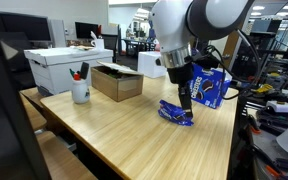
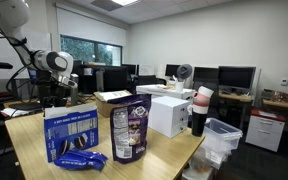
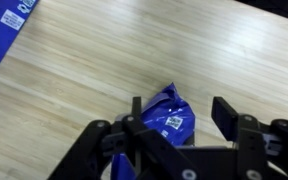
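Note:
A crumpled blue snack packet point(image 3: 170, 118) lies flat on the light wooden table point(image 3: 94, 70). My gripper point(image 3: 179, 112) hangs at a slant over it, open, one finger on each side. The left finger point(image 3: 136, 108) is at the packet's edge, and a strip of bare wood shows between the packet and the right finger point(image 3: 225, 115). In an exterior view the gripper point(image 1: 185, 102) points down just above the same packet point(image 1: 176, 113), near the table's middle. In the other exterior view the gripper is hidden behind a blue cookie box point(image 2: 71, 133).
The blue cookie box point(image 1: 212, 87) stands upright just behind the gripper. An open cardboard box point(image 1: 117, 82), a white mug of pens point(image 1: 80, 92) and a white carton point(image 1: 64, 65) sit further along. A purple snack bag point(image 2: 130, 130) stands beside the cookie box.

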### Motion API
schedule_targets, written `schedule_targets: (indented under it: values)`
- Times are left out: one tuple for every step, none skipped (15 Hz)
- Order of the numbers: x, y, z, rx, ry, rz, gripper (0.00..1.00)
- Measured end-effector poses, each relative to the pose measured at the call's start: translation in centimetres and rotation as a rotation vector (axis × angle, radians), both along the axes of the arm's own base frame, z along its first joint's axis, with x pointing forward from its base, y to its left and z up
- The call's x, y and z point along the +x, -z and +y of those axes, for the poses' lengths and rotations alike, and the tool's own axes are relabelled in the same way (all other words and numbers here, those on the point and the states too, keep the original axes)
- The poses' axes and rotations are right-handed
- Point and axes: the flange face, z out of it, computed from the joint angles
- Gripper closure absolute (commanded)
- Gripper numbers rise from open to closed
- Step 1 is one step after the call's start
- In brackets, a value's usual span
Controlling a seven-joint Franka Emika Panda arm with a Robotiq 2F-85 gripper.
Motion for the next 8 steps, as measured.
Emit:
schedule_targets:
  values:
    - [0.0,0.3,0.1,0.000,-0.003,0.006,0.07]
    - [0.1,0.6,0.2,0.001,-0.008,0.012,0.36]
    - [0.1,0.8,0.2,0.002,-0.010,0.016,0.32]
    - [0.2,1.0,0.3,0.003,-0.013,0.020,0.32]
    - [0.3,1.2,0.4,0.004,-0.014,0.023,0.36]
    - [0.3,1.4,0.4,0.004,-0.015,0.026,0.42]
    - [0.4,1.5,0.5,0.004,-0.015,0.028,0.49]
    - [0.4,1.5,0.5,0.005,-0.016,0.028,0.55]
